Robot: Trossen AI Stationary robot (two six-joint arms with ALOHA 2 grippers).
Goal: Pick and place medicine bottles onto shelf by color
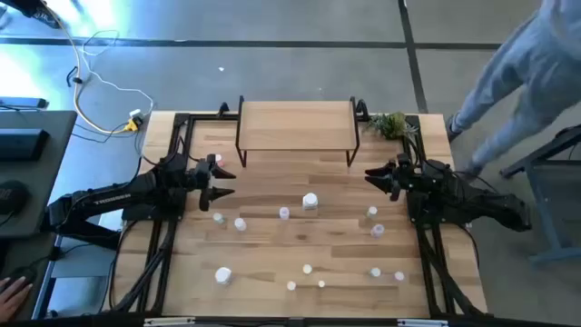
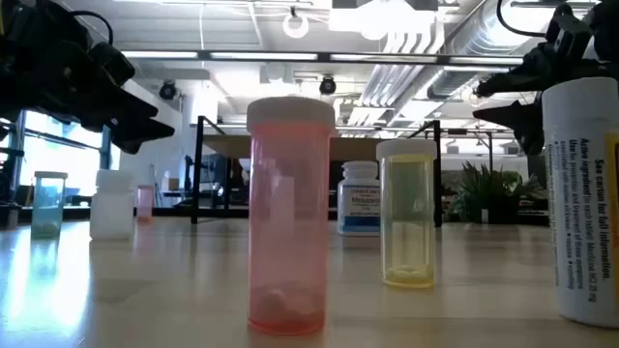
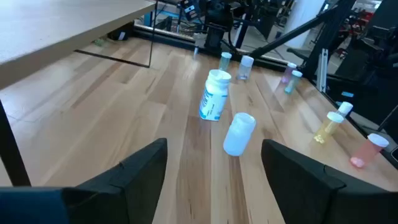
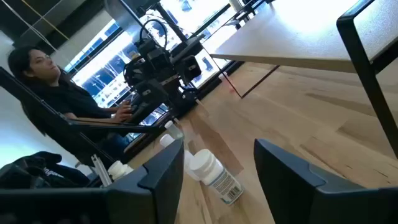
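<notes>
Pink bottle point(image 2: 287, 217) sits closest to you; left gripper point(image 1: 221, 181) and right gripper point(image 1: 372, 177) both hang open, empty, flanking the shelf point(image 1: 295, 124).

the big white bottle point(image 2: 583, 193) at the low view's right edge reads "active ingredient" and "see carton for full information"; the blue-labelled bottle's point(image 2: 359, 198) print is too small to read.

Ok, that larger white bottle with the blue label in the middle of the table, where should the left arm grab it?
The labelled bottle stands upright and apart from its neighbours, so I would grip its round body below the cap, coming level from the left gripper, whose jaws are open. The small bottle sits close, so stay high.
</notes>
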